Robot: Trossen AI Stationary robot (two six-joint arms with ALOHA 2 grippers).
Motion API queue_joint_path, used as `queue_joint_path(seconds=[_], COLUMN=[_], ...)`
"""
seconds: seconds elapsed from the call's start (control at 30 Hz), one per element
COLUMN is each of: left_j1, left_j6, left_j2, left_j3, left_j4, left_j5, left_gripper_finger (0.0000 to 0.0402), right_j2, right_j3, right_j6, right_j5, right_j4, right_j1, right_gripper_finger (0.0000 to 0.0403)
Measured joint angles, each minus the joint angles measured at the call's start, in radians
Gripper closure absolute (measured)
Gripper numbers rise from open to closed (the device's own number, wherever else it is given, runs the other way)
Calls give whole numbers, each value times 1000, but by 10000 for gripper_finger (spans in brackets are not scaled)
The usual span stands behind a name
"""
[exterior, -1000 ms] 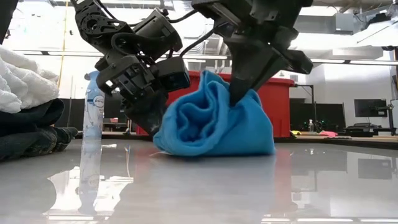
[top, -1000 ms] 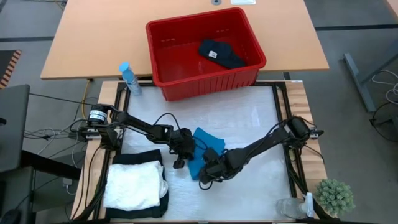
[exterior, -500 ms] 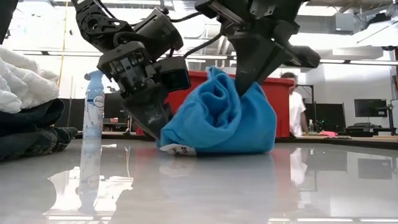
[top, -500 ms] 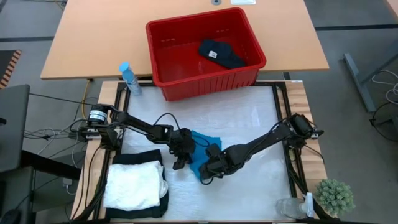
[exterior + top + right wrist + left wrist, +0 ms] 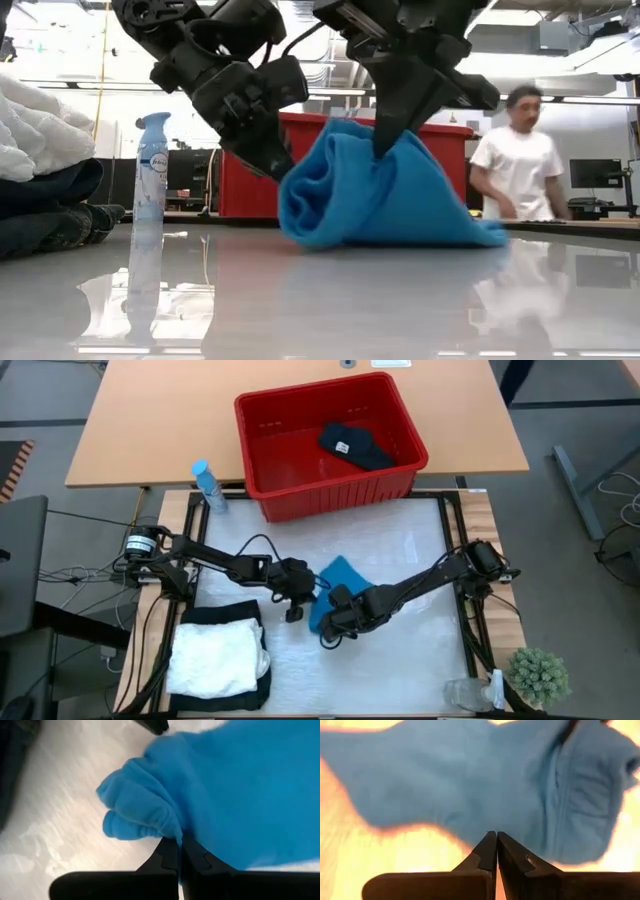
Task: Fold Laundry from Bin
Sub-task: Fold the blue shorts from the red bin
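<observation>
**Two grippers on one blue cloth, mid-fold at table centre**

Both arms meet at the small blue cloth (image 5: 335,582), which lies on the white table (image 5: 420,550) between them. The right gripper (image 5: 385,148) pinches a ridge of the cloth from above; its wrist view shows the fingers (image 5: 172,852) pressed together with a bunched fold caught at their tips. The left gripper (image 5: 297,603) is pressed shut too, tips just beside the cloth's near edge. Its wrist view shows the fingers (image 5: 495,847) together with the blue fabric just ahead, and whether any cloth sits between them cannot be told.

Rest of the task's things, relative to the grippers:
- The red bin (image 5: 330,445) stands well beyond both grippers, at the table's far edge, with a dark garment (image 5: 355,445) left inside.
- The folded white item (image 5: 215,655) sits on a black one (image 5: 262,682), near the left gripper on its outer side.
- A spray bottle (image 5: 207,485) stands off by the bin's corner.
- A person (image 5: 518,160) stands in the room behind, clear of the arms.

Judgement: the step in hand is folding the blue piece. To do it well, the right gripper should carry its pinched ridge across low and slow, so the cloth lays flat instead of rolling. The left should pin the opposite edge and not drag. Let go only once the layers line up. The cloth looks bunched under the pinch, so a wrinkled fold is the main risk.
</observation>
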Motion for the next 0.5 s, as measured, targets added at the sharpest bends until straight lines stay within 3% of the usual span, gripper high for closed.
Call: queue_joint_path(seconds=[0.1,0.17,0.3,0.5], left_j1=[-2,-3,18,68], left_j6=[52,122,281,363], left_j2=[0,0,6,93], left_j3=[0,0,0,1], left_j4=[-3,23,176,351], left_j5=[-7,-71,-141,96], left_gripper_finger=[400,400,400,400], right_j2=[0,0,0,0], right_j3=[0,0,0,0], right_j6=[-20,-52,-89,-140], right_j5=[-27,-35,-73,-78], right_j4=[-4,2,2,22], right_j1=[-6,-5,16,71], right_gripper_finger=[383,383,383,383])
